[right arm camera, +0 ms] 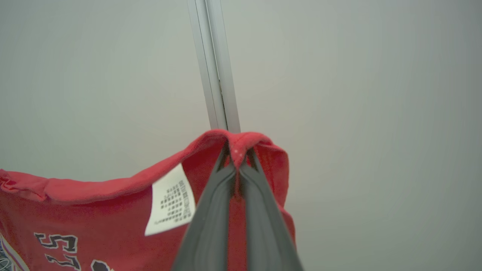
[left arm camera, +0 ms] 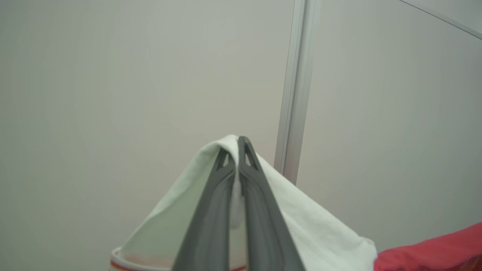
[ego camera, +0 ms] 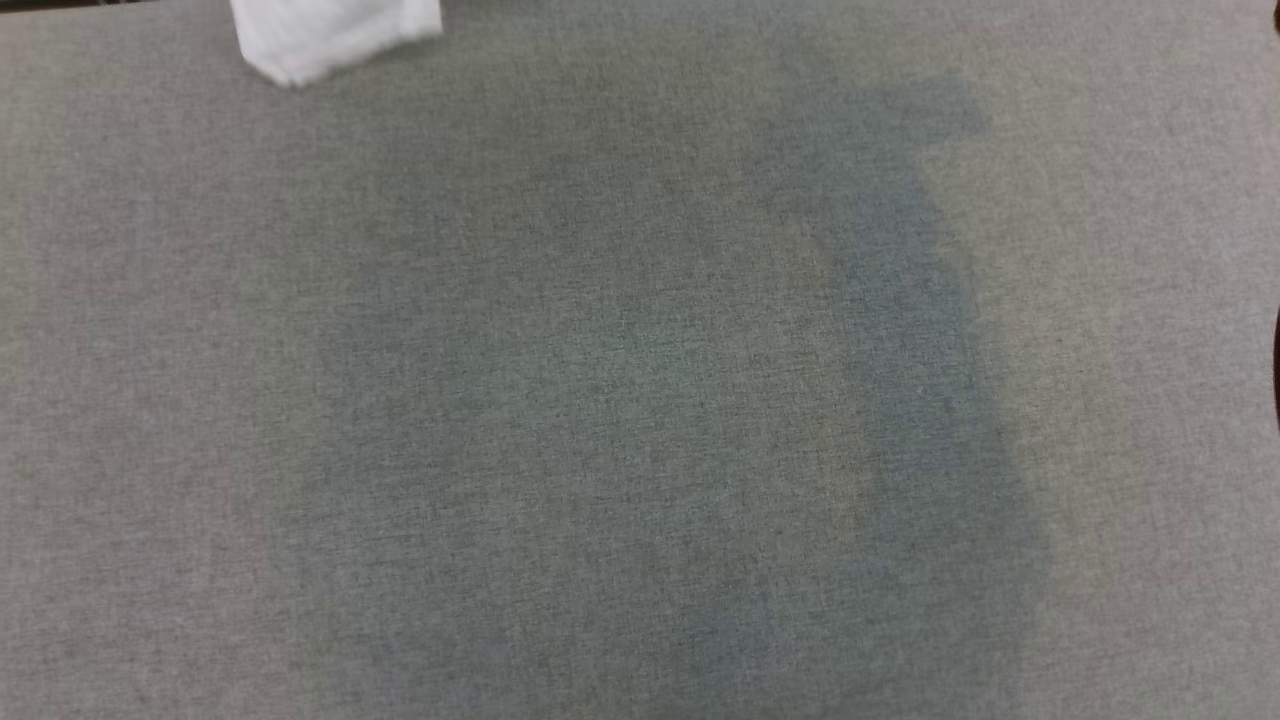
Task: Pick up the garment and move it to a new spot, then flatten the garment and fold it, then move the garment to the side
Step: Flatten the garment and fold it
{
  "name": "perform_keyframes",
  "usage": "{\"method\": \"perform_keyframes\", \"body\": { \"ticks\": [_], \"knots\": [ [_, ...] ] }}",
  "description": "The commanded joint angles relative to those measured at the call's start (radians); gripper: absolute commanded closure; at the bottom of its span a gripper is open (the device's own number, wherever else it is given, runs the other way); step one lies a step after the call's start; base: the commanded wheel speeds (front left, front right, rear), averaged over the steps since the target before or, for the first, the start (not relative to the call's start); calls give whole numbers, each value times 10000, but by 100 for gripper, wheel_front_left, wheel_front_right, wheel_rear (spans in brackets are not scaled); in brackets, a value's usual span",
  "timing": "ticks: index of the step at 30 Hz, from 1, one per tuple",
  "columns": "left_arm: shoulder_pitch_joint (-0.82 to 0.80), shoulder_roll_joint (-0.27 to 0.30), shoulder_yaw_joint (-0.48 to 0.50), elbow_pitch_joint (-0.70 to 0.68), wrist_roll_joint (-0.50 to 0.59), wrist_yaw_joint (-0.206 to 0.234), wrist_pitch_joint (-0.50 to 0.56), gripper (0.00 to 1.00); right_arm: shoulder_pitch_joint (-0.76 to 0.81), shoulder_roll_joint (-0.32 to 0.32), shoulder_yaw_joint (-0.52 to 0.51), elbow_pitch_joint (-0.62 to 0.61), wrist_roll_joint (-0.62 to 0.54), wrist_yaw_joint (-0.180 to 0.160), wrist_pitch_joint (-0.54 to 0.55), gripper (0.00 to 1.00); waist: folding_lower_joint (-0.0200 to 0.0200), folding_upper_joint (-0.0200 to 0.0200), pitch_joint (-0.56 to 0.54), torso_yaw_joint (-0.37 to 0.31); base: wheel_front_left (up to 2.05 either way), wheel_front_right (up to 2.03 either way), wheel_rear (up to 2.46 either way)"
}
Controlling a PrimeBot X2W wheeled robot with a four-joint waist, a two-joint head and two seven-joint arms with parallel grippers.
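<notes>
As the garment (right arm camera: pixel 94 210) hangs, the left gripper (left arm camera: pixel 236 148) clamps its white part, the right gripper (right arm camera: pixel 236 155) its red hem. White cloth (ego camera: pixel 330 35), possibly the same garment, at eleven o'clock.

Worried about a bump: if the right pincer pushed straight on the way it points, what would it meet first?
Beyond the garment it is shut on, the right pincer points at the metal strip on the pale wall; how far off is unclear.

Head view looks down on table (ego camera: pixel 640 400); wrist views share the post (left arm camera: pixel 296 94).
</notes>
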Motion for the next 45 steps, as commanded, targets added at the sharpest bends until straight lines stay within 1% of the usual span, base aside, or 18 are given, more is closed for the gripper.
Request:
{"method": "perform_keyframes", "body": {
  "ticks": [1, 3, 5, 6, 9, 13, 15, 18, 21, 23, 25, 27, 30, 33, 35, 37, 40, 45],
  "knots": [
    [-296, -81, -166, 170, -39, -7, -122, 100, -243, -90, 154, 193, -52, 3, -90, 100, -4, -6, 54, 3, 0, 0, 0],
    [-721, -116, -565, 484, -94, -7, -222, 100, -494, -153, 518, 501, -115, 3, -193, 100, -4, -6, 131, 17, 0, 0, 0],
    [-993, -142, -672, 745, -386, -6, -570, 100, -569, -146, 751, 728, 21, 3, -362, 100, -4, -6, 147, 38, 0, 0, 0],
    [-1004, -222, -802, 863, -540, -7, -609, 100, -547, -141, 835, 814, 115, 3, -423, 100, -4, -6, 172, 55, 0, 0, 0],
    [-627, -212, -1456, 1067, -824, -8, -774, 100, -75, -241, 1253, 1057, 343, 3, -538, 100, -4, -6, 187, 156, 0, 0, 0],
    [782, -186, -1866, 907, -1701, -8, -1503, 100, 1039, -40, 1844, 916, 920, 5, -774, 100, -4, -6, -121, 152, 0, 0, 0],
    [1925, -83, -2128, 707, -2023, -8, -1801, 100, 1895, -79, 2281, 748, 1098, 3, -876, 100, -4, -6, -278, 145, 0, 0, 0],
    [3757, 125, -2055, 346, -2507, -8, -2127, 100, 3155, -147, 2736, 316, 1469, 3, -963, 100, -4, -6, -512, 114, 0, 0, 0],
    [5436, 233, -1823, -223, -2780, -8, -2248, 100, 4320, -364, 2841, -276, 1904, 3, -994, 100, -4, -6, -712, 166, 0, 0, 0],
    [6441, 336, -1392, -750, -2683, -6, -2260, 100, 5246, -479, 2962, -697, 2036, 3, -994, 100, -4, -6, -828, 177, 0, 0, 0],
    [7629, 241, -930, -1397, -2521, 121, -2259, 100, 6072, -546, 2837, -1200, 2213, 3, -995, 100, -4, -6, -988, 197, 0, 0, 0],
    [8722, 157, -547, -2065, -2274, 279, -2260, 100, 6856, -573, 2429, -1699, 2494, 3, -998, 100, -4, -6, -1137, 187, 0, 0, 0],
    [10312, -132, 12, -2982, -1935, 514, -2262, 100, 8227, -628, 2180, -2275, 2545, 3, -994, 100, -4, -6, -1436, 274, 0, 0, 0],
    [11696, -446, 406, -3672, -1625, 659, -2262, 100, 9489, -704, 1968, -2745, 2433, 3, -995, 100, -4, -6, -1767, 372, 0, 0, 0],
    [12576, -705, 723, -4041, -1628, 747, -2263, 100, 10310, -706, 1851, -3016, 2363, 3, -994, 100, -4, -6, -2000, 419, 0, 0, 0],
    [13449, -820, 965, -4372, -1430, 878, -2265, 100, 11030, -716, 1744, -3254, 2240, 3, -996, 100, -4, -6, -2237, 444, 0, 0, 0],
    [14636, -1033, 1055, -4662, -1319, 951, -2264, 100, 12067, -763, 1597, -3567, 1877, 3, -994, 100, -4, -6, -2601, 520, 0, 0, 0],
    [16276, -1056, 1152, -5072, -1257, 1055, -2266, 100, 13676, -795, 1092, -4056, 1511, 3, -995, 100, -4, -6, -3161, 672, 0, 0, 0]
  ]
}}
